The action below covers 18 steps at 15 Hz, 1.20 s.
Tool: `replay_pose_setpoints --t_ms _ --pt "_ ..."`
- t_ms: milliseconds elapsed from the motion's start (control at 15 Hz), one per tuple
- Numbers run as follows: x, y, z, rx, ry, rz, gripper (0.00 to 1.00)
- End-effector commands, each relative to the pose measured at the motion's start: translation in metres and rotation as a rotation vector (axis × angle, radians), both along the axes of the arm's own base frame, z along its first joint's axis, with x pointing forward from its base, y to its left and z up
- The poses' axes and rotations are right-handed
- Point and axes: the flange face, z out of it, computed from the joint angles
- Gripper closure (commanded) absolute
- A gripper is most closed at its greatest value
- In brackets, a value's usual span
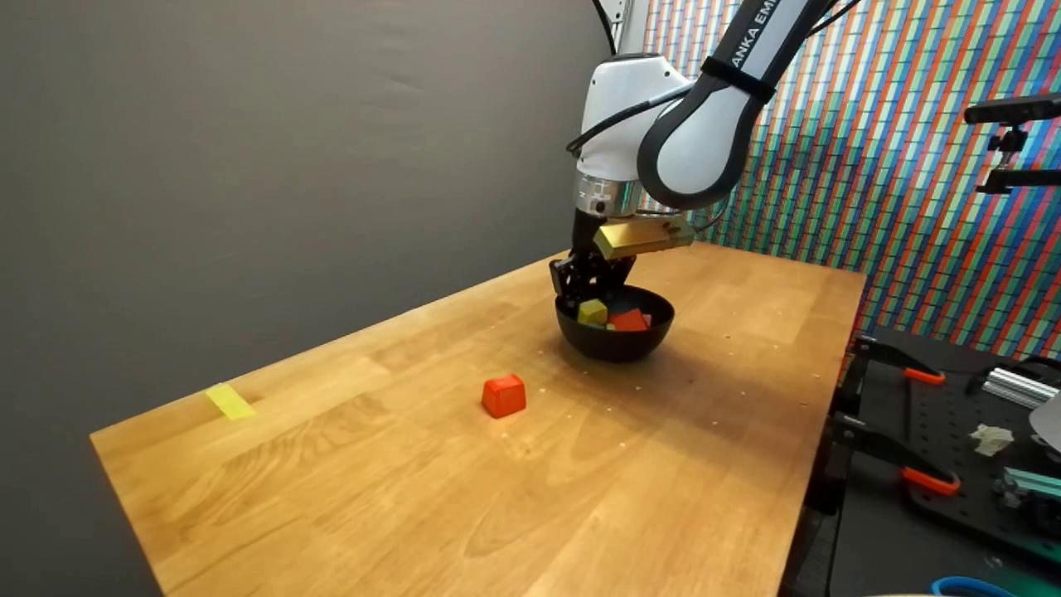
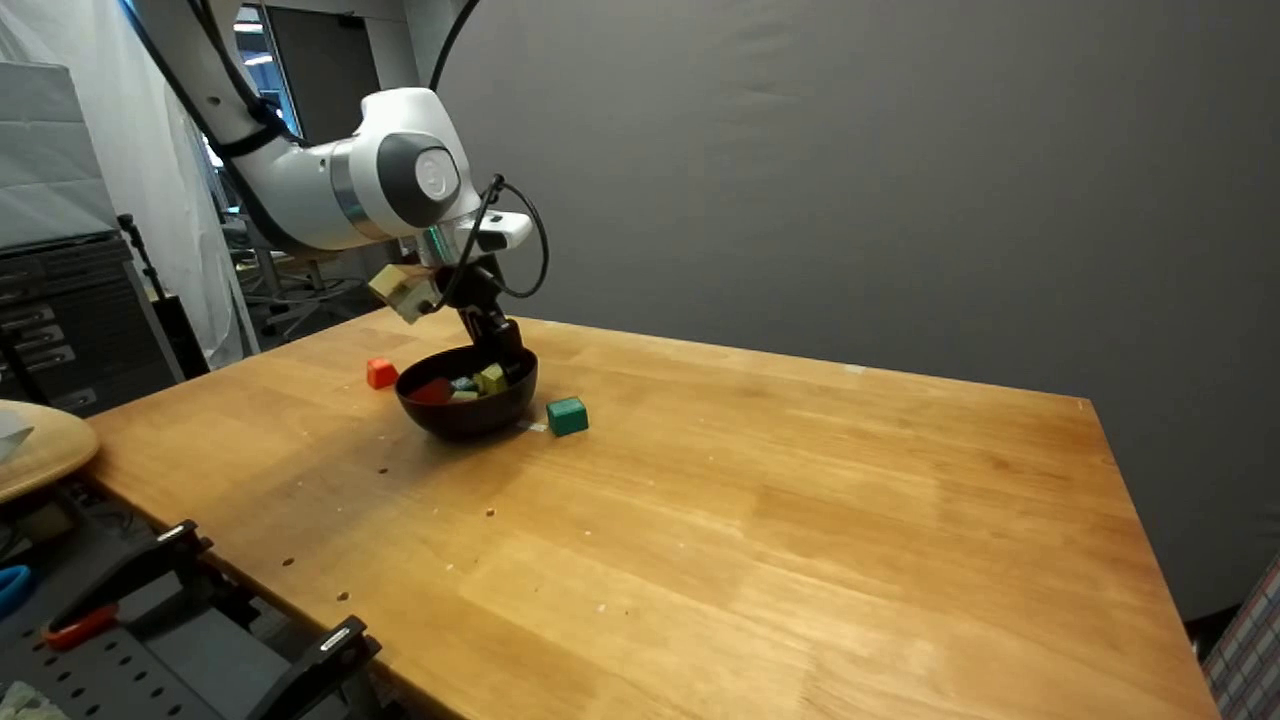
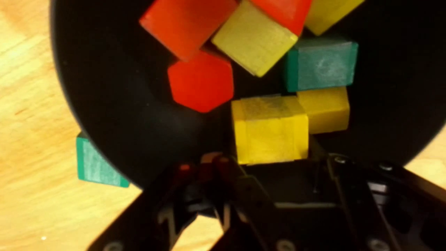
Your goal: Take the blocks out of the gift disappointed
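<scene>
Inside bowl (image 1: 611,342), pinching yellow block (image 3: 271,137) with gripper (image 3: 279,162) jaws; probably light, stiff; good to hold by flat sides.

My arm (image 1: 700,153) bends downward, wrist (image 1: 617,156) nearly upright, and my tool (image 3: 277,159) points down (its fingers (image 3: 345,188) only partway together).

The table (image 1: 398,473) is smooth, grained wood with a soft sheen. The bowl (image 2: 462,422) is black and smooth, nearly matt. A yellow block (image 3: 271,139) looks painted, its upper face dull and scuffed; a green block (image 3: 325,66) has a chalky, rubbed face. The arm (image 1: 626,89) looks like smooth white plastic, its collar (image 1: 608,196) shiny metal. The yellow strip (image 1: 230,401) is flat, matt tape; the grey backdrop (image 1: 315,166) is matt and faintly creased.
</scene>
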Motion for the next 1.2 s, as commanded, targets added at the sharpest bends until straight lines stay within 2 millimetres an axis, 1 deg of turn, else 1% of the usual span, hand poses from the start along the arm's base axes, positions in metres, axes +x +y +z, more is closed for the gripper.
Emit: replay_pose_setpoints --t_ms 0,133,200,267,333,400,533,800,933,1000,1067,1133 --pt "-0.006 0.02 0.072 -0.053 -0.064 0.101 0.78" --pt "-0.005 0.031 0.111 -0.116 -0.129 0.176 0.78" --pt "0.002 0.039 0.127 -0.152 -0.173 0.221 0.78" --pt "0.006 0.047 0.14 -0.167 -0.211 0.272 0.78" --pt "0.015 0.058 0.141 -0.152 -0.245 0.309 0.78" --pt "0.021 0.065 0.138 -0.143 -0.261 0.337 0.78" --pt "0.042 0.073 0.112 -0.126 -0.263 0.351 0.78" --pt "0.084 0.078 0.056 -0.147 -0.23 0.34 0.78" --pt "0.099 0.08 0.037 -0.147 -0.208 0.338 0.78" --pt "0.104 0.08 0.032 -0.136 -0.194 0.341 0.62" --pt "0.109 0.079 0.027 -0.127 -0.18 0.344 0.34" --pt "0.111 0.079 0.026 -0.118 -0.169 0.352 0.27"
